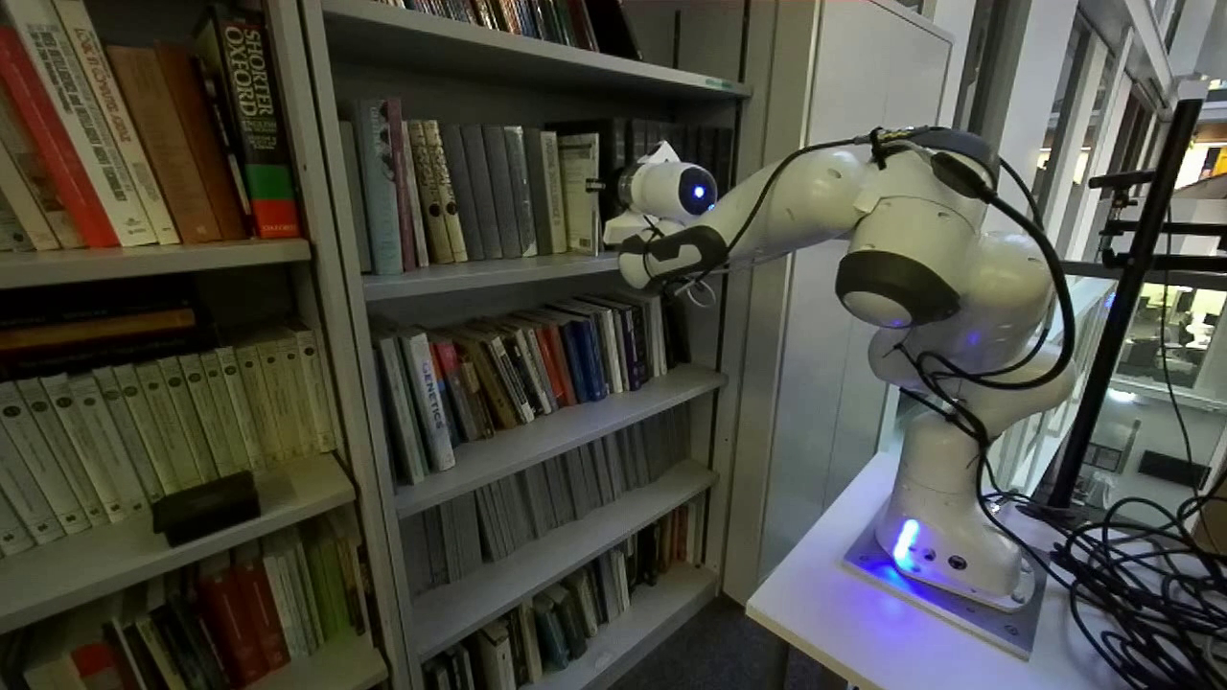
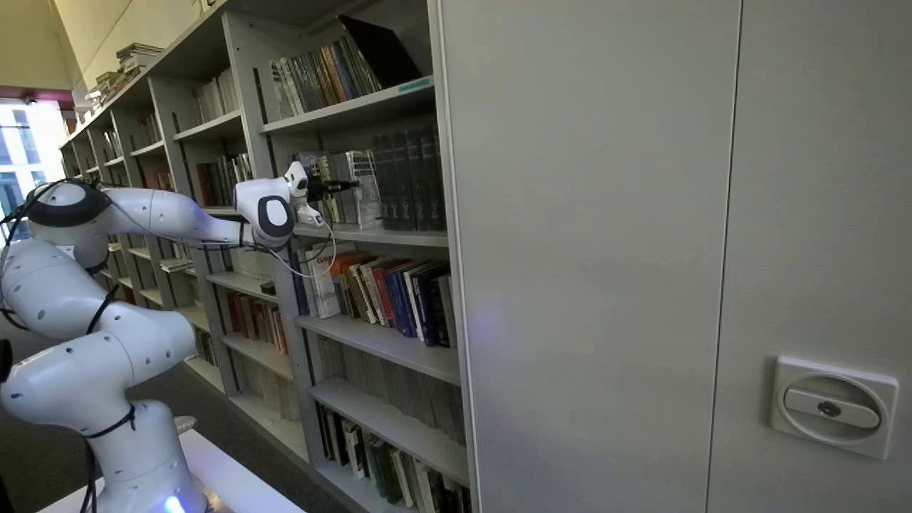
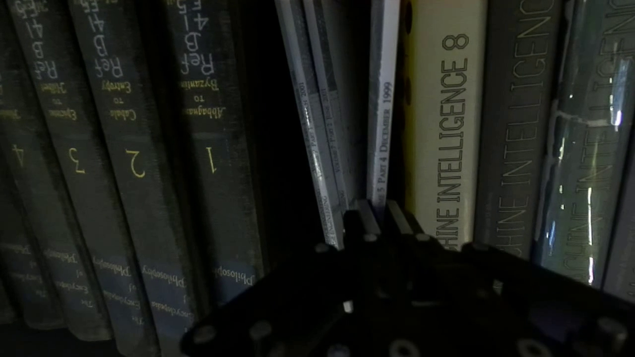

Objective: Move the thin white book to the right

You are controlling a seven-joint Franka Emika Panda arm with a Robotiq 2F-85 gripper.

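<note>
The grey bookcase (image 1: 362, 383) adjoins a cupboard (image 2: 591, 249) and faces a white table (image 1: 815, 594) across dark floor (image 2: 221, 420), a bright window (image 2: 25, 142) beyond its far end.

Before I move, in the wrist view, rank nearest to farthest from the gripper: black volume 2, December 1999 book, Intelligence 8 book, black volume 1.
1. December 1999 book: held in the gripper
2. Intelligence 8 book: just to its right
3. Black volume 1: left
4. Black volume 2: farther left
</note>
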